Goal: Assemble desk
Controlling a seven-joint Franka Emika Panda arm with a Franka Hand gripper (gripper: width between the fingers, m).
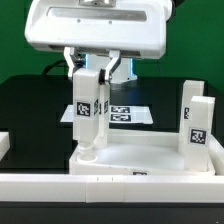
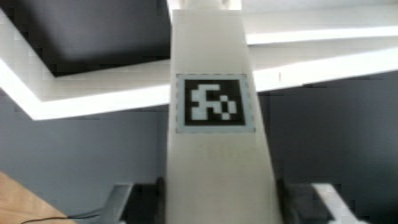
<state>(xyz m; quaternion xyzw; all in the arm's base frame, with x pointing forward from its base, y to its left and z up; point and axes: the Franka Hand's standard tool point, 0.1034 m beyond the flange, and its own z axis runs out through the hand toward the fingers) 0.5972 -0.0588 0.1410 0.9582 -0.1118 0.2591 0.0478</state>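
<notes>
My gripper [image 1: 95, 75] is shut on a white square leg [image 1: 88, 112] with a black-and-white tag and holds it upright. The leg's lower end meets the corner of the white desk tabletop [image 1: 145, 160] on the exterior view's left; how deep it sits there I cannot tell. In the wrist view the same leg [image 2: 214, 60] runs straight out from between my fingers [image 2: 329, 197], tag facing the camera, with the tabletop's rim [image 2: 107, 95] beyond it. Two more tagged legs [image 1: 198, 125] [image 1: 189, 97] stand upright at the tabletop's right side.
The marker board [image 1: 125, 113] lies flat on the black table behind the tabletop. A long white rail [image 1: 110, 187] runs along the front, and another white rail end [image 1: 3, 148] shows at the exterior view's left edge.
</notes>
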